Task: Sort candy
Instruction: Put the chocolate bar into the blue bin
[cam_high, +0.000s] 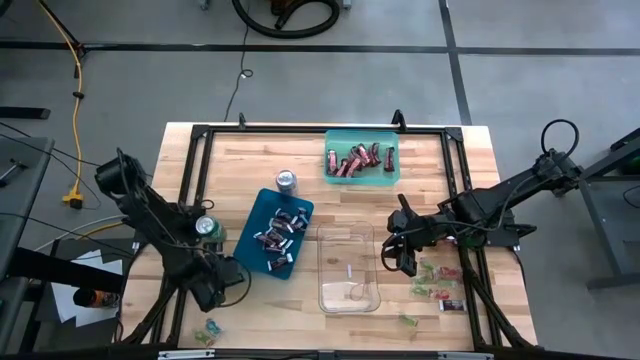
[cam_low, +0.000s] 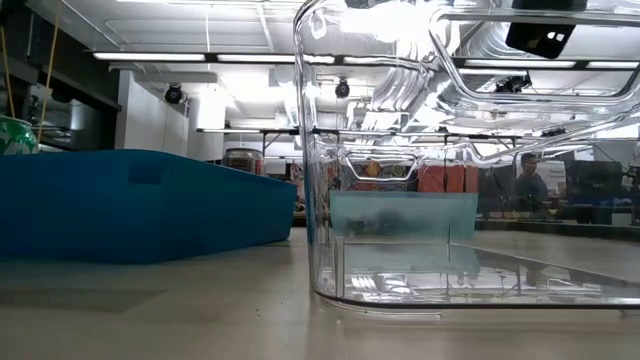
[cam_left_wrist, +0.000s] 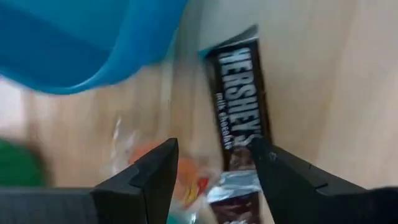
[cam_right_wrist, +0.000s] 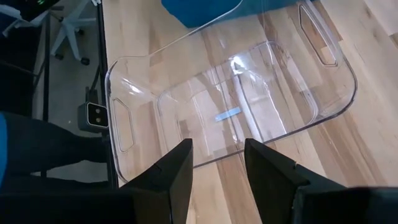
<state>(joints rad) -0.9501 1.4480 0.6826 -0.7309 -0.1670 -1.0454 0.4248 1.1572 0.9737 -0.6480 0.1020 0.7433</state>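
Grey floor surrounds the wooden bench (cam_high: 250, 160), and the clear tub (cam_high: 348, 268) serves as the landmark for everything on it. Its long axis runs from the bench's near edge toward the far edge, and the high view shows nothing in it but a pale label on its floor.

Just left of the clear tub lies the blue tray (cam_high: 262, 208), tilted, its long axis slanting away from the tub; it holds a heap of dark mini bars (cam_high: 279, 237) pointing every which way. Beyond the tub, at the far side, the teal tray (cam_high: 392, 178) carries dark red bars (cam_high: 355, 160), most lying roughly across the tray. Right of the tub a scatter of small green-and-red pieces (cam_high: 432, 282) sits on bare wood, with one dark bar (cam_high: 452, 305) lying crosswise among them. Their wrappers are too small to read.

The right pincer (cam_high: 398, 255) hangs just at the tub's right rim, fingers a moderate gap apart with nothing between them in the wrist view. The left pincer (cam_high: 222, 285) sits left of the tub, near the blue tray's closer corner, fingers half open; in its wrist view a Hershey's bar (cam_left_wrist: 238, 99) lies on the wood ahead of the fingers, long axis pointing away from them, its closer end cut off by a fingertip. A blurred orange wrapper (cam_left_wrist: 186, 180) beside it cannot be identified.

Two cans (cam_high: 286, 180) stand left of the tub; the second is half hidden by the left arm.
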